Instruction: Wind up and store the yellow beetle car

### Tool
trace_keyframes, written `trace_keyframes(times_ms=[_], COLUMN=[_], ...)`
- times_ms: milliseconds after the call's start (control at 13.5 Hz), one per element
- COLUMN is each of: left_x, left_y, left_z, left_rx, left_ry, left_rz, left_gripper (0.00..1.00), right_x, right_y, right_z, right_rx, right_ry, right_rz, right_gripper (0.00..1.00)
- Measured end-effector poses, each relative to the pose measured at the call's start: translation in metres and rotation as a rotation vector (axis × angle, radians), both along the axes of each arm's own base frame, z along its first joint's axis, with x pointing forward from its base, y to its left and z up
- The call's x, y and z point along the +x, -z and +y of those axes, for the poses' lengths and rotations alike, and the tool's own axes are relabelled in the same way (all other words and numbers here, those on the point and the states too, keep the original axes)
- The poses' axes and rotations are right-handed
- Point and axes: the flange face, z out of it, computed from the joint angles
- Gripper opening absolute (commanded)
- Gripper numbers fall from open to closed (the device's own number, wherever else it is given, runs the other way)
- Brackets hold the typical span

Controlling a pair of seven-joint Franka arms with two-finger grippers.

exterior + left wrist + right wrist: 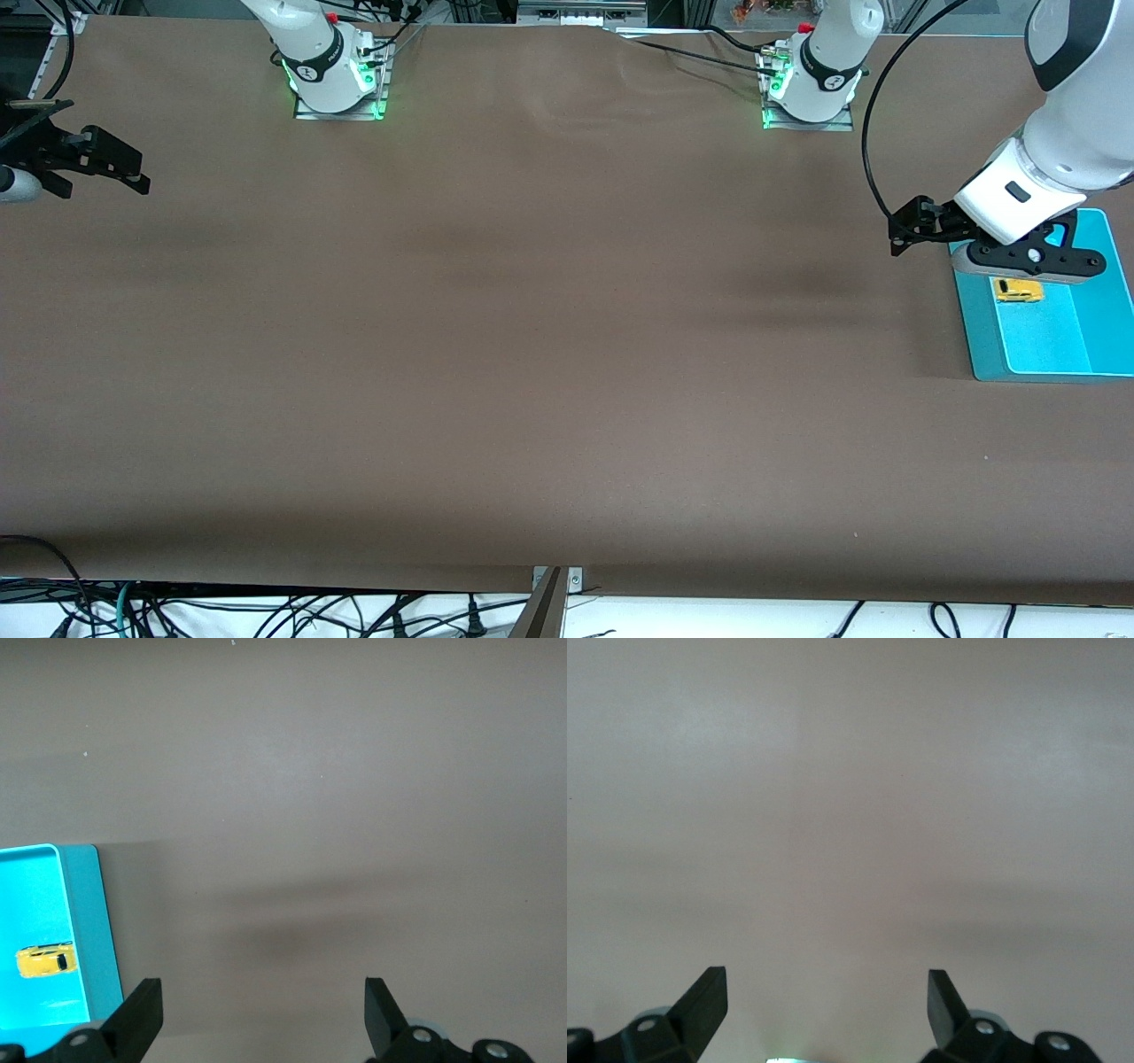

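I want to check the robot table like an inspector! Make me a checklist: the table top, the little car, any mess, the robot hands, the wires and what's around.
Surface: brown table, bare and smooth across the middle.
Job's things: yellow beetle car lies in the blue tray at the left arm's end of the table; nothing holds it.
Clutter: nothing seen.
Grippers: left gripper hangs over the tray's edge and the table beside it, jaws open, empty. Right gripper waits over the right arm's end of the table, jaws open, empty.
Cables: black cable loops to the left arm's wrist; loose wires lie below the table's near edge.
Surroundings: two arm bases with green lights.
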Motion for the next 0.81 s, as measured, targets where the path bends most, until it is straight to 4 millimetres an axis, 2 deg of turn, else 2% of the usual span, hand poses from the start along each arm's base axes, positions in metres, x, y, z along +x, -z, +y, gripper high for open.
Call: trace_keyframes(times_ms=[815], left_x=[-0.0014], left_y=[0.0013], left_z=[0.0028], left_rx=[0.002], left_ry=[-0.005], left_rz=[0.015], left_gripper=[1.00], right_x=[-0.0006], right_y=[0.0005], right_z=[0.0007], right_rx=[0.000], right_ry=[-0.002], right_rz=[0.006], right_gripper=[1.00])
